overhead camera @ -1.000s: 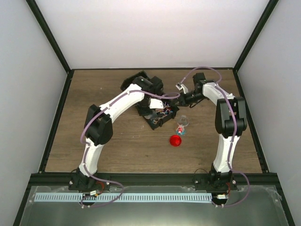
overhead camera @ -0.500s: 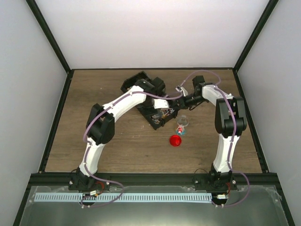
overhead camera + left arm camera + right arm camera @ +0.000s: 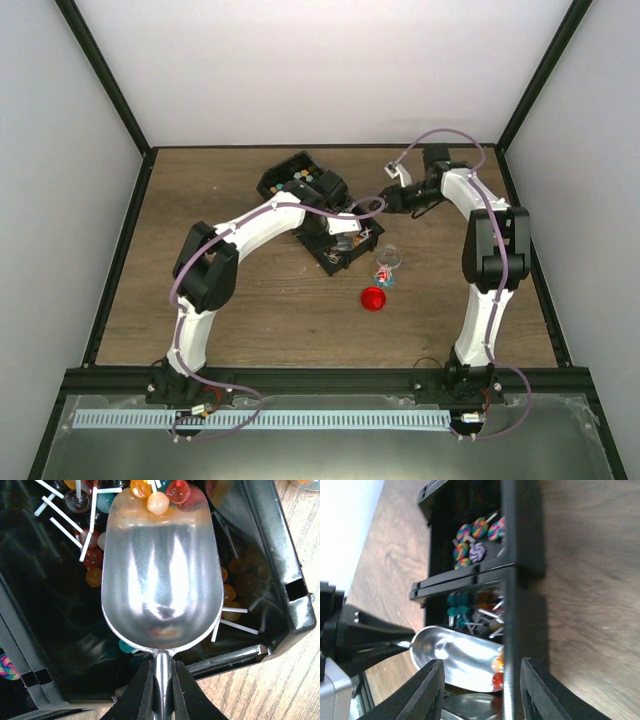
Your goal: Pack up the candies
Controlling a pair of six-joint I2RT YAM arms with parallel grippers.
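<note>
My left gripper (image 3: 161, 682) is shut on the handle of the silvery metal scoop (image 3: 162, 590). The scoop's bowl lies in the near compartment of the black tray (image 3: 280, 575). The candies (image 3: 90, 555) there are small round sweets on white sticks. A few of them touch the scoop's tip (image 3: 158, 501); its bowl is bare. From above, the left gripper (image 3: 335, 230) is over the tray (image 3: 285, 178). My right gripper (image 3: 481, 662) is open and empty, its jaws in the air, clear of the tray's wall (image 3: 520, 540). It shows from above (image 3: 393, 195) beyond the tray's right corner.
A small clear jar (image 3: 390, 260) with a few sweets stands right of the tray. The round red lid (image 3: 373, 298) lies just in front of the jar. The tray's far compartment holds swirl lollipops (image 3: 475, 535). Black frame rails edge the wooden table (image 3: 227, 330).
My right gripper has drawn back from the tray's edge toward the far right. My left arm has pushed the scoop further right into the near compartment.
</note>
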